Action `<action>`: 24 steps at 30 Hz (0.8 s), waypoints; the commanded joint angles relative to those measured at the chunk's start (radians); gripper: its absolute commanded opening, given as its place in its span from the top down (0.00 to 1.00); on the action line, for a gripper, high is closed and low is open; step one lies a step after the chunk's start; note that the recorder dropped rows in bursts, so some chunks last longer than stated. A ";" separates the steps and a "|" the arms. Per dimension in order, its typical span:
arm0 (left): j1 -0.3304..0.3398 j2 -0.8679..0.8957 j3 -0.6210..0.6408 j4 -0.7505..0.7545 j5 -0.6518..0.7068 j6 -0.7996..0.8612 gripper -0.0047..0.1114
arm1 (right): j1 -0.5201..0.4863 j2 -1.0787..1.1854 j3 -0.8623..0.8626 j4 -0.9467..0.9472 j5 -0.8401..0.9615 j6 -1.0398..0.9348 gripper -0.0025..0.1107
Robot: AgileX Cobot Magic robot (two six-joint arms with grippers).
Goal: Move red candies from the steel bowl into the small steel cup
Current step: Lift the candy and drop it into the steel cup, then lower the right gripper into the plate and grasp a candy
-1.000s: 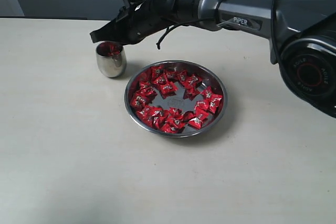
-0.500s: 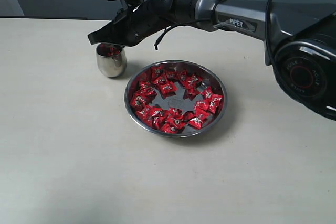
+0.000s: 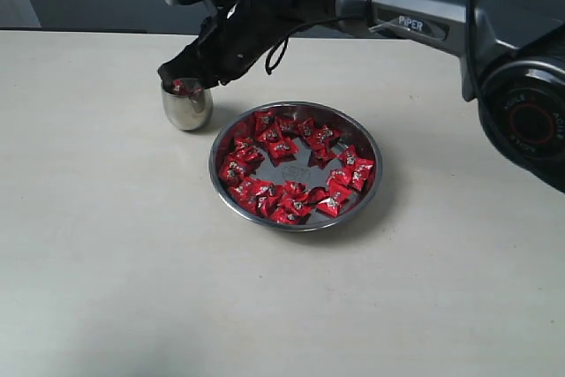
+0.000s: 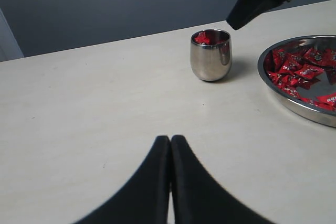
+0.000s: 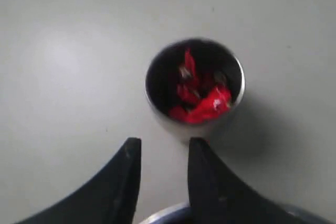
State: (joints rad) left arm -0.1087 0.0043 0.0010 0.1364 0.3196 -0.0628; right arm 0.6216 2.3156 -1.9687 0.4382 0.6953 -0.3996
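The small steel cup (image 3: 186, 105) stands left of the steel bowl (image 3: 296, 227) and holds a few red candies (image 5: 202, 103). Many more red candies (image 3: 282, 149) lie in a ring in the bowl. My right gripper (image 3: 172, 73) reaches across and hangs just above the cup's rim, tilted down. It is open with nothing between its fingers (image 5: 129, 156), and the cup (image 5: 194, 82) lies just beyond the tips of my right gripper (image 5: 164, 142). My left gripper (image 4: 170, 139) is shut and empty over bare table, well short of the cup (image 4: 210, 56).
The right arm (image 3: 415, 19) stretches over the table's back edge and above the bowl's far side. The pale table (image 3: 132, 262) spreads wide around the bowl and cup. The bowl's rim (image 4: 294, 103) is also seen in the left wrist view.
The right arm has lifted at the wrist and pitched its gripper more steeply down over the cup. Cup, bowl and the candies in the bowl have not moved.
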 commanded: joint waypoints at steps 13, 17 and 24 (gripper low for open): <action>-0.003 -0.004 -0.001 -0.001 -0.009 -0.005 0.96 | -0.005 0.051 -0.008 -0.453 0.361 0.310 0.70; -0.003 -0.004 -0.001 -0.001 -0.009 -0.005 0.96 | -0.005 0.066 -0.008 -0.474 0.371 0.310 0.70; -0.003 -0.004 -0.001 -0.001 -0.009 -0.005 0.96 | -0.005 0.068 -0.008 -0.538 0.367 0.331 0.70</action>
State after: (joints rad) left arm -0.1087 0.0043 0.0010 0.1364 0.3196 -0.0628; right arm 0.6216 2.3850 -1.9747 -0.0664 1.0647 -0.0778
